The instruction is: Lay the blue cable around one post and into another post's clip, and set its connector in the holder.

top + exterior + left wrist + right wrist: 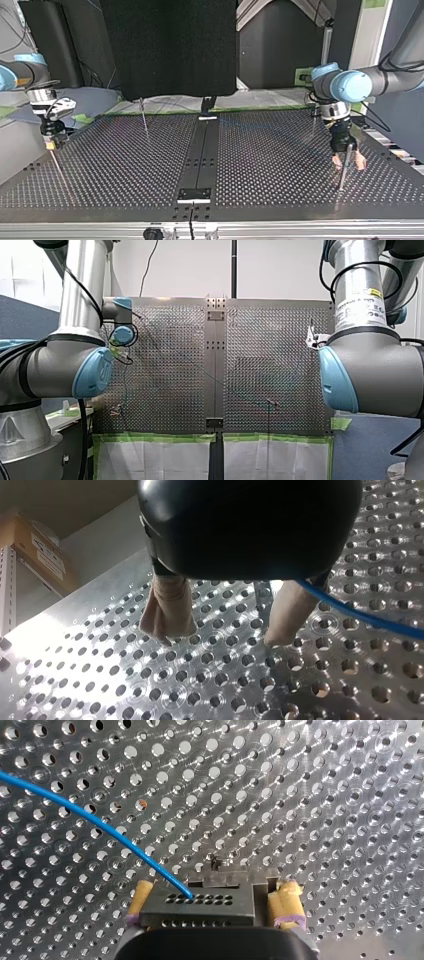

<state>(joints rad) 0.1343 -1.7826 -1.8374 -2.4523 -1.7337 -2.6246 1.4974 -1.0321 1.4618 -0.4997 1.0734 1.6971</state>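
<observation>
Our right hand (pixel 212 892) is clamped on the black connector (pixel 200 906), with its yellow pads (pixel 286 902) pressing the connector's two ends over the worktop (pixel 325 795). The blue cable (pixel 100 822) leaves the connector's face between those pads and runs away from the hand above the perforated plate. Our left hand (pixel 227 630), well apart from the connector, is spread wide, and its beige fingers (pixel 167 607) hold nothing. The cable passes close by one finger; we cannot tell whether it touches.
</observation>
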